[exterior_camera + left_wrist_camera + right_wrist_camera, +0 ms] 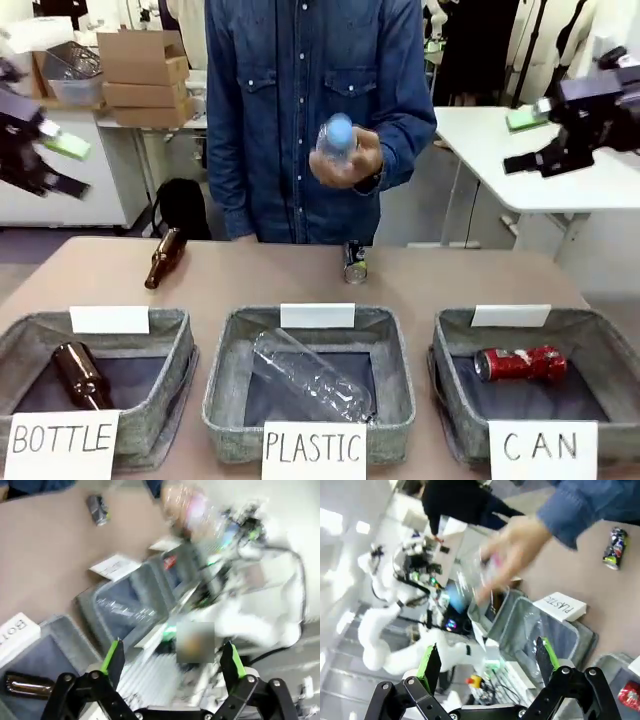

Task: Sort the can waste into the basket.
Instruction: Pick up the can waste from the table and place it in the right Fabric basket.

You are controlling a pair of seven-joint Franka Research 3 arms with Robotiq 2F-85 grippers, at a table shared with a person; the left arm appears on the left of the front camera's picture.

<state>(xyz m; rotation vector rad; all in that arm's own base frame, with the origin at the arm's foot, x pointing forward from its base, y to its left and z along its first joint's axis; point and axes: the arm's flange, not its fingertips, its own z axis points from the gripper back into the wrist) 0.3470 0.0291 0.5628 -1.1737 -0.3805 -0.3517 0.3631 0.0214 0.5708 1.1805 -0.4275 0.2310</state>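
- The red can [520, 363] lies on its side in the basket [590, 320] behind the CAN sign [542, 447]. Its long axis runs side to side, parallel to that sign.
- The dark can [354, 263] lies on its side on the table [260, 275], one end toward the baskets. It is near the far edge, just in front of the person [290, 120] and well apart from the basket.
- In my right wrist view the red can [631, 695] is cut off by the bottom right corner.
- My left wrist view is smeared by motion. A red patch [170, 562] inside one basket is probably the red can, though I cannot be sure. The dark can [97, 509] shows there as a small dark blur on the table, its print unreadable.
- The person's hand [362, 160] holds a clear plastic bottle [337, 135] with a blue cap at chest height above the table.
- My left claw [172, 650] hangs above the baskets with its jaws spread wide. Nothing is between the green pads, and it touches nothing.
- My right claw [486, 650] is likewise spread wide and empty, raised clear of the table.
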